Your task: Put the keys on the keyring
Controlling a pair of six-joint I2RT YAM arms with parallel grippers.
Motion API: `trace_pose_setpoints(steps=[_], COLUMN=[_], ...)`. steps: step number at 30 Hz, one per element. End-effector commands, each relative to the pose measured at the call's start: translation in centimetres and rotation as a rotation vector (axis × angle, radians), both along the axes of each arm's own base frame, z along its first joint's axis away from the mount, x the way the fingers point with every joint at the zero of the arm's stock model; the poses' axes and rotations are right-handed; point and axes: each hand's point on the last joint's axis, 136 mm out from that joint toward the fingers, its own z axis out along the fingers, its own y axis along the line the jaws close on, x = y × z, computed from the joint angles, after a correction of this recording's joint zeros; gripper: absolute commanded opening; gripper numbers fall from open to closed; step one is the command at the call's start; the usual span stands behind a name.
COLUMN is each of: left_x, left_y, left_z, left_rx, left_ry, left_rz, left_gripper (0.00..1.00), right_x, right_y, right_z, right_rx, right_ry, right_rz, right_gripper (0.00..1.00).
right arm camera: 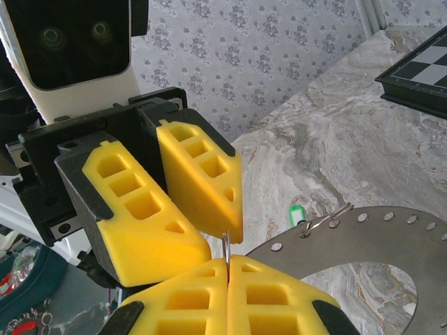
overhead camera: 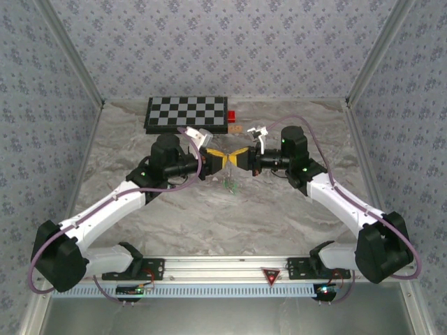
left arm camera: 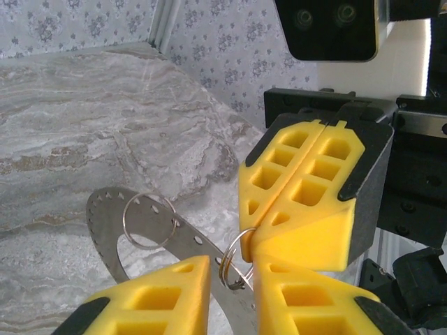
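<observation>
Closest to me, along the rail at the table's [overhead camera: 279, 209] near edge, a red triangular sticker [overhead camera: 269, 276] carries a mark too small to read.

Past it the arms meet over mid-table. The right gripper [right arm camera: 228, 265] is pinched tight on a small wire ring [left arm camera: 223, 262], with a sliver of its metal standing up between the yellow pads. The left gripper [left arm camera: 232, 269] faces it, its jaws narrowly apart with that ring in the gap. I can't tell whether either pad touches it.

The keyring [right arm camera: 377, 234], a flat grey band dotted with holes, hangs just under the two claws. One green key [right arm camera: 298, 214] dangles at its rim on a thin wire loop. I can't count any others.

This looks like the threading step: getting the small ring through one of the band's holes. Next, the left claw needs a firm, square pinch on the wire, so the ring can be turned without slipping or swinging the band.

Farther back lie a chessboard [overhead camera: 187, 114], a red block [overhead camera: 231, 116] and a tan piece [overhead camera: 237, 128]. I see no brand name or legible lettering.
</observation>
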Motion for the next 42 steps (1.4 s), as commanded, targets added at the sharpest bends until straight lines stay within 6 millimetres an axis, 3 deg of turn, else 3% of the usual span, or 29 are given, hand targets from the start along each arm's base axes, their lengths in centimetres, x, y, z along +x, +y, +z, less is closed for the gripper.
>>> trace_pose_setpoints(steps=[1, 11, 23, 26, 27, 35, 42], left_x=[0.2, 0.1, 0.2, 0.1, 0.1, -0.2, -0.3], left_y=[-0.4, -0.7, -0.8, -0.8, -0.8, -0.6, -0.9], left_z=[1.8, 1.6, 1.4, 1.5, 1.5, 2.4, 3.5], left_rx=[-0.014, -0.006, 0.0, -0.001, -0.002, -0.047, -0.105], left_ry=[-0.052, -0.048, -0.038, -0.037, -0.035, -0.039, -0.035], left_rz=[-0.006, -0.013, -0.013, -0.015, -0.015, -0.024, -0.039], left_gripper=[0.21, 0.2, 0.02, 0.0, 0.0, 0.0, 0.0], right_x=[-0.5, -0.7, -0.7, -0.4, -0.3, 0.9, 1.1], right_y=[0.4, 0.5, 0.4, 0.2, 0.0, -2.6, -2.6], right_z=[1.3, 1.3, 1.1, 0.9, 0.8, 1.8, 2.9], right_rx=[0.033, 0.033, 0.028, 0.027, 0.029, 0.178, 0.264], right_ry=[-0.037, -0.038, -0.034, -0.027, -0.021, 0.011, 0.04], right_rz=[0.035, 0.04, 0.034, 0.017, 0.007, -0.039, 0.007], right_gripper=[0.0, 0.0, 0.0, 0.24, 0.29, 0.31, 0.3])
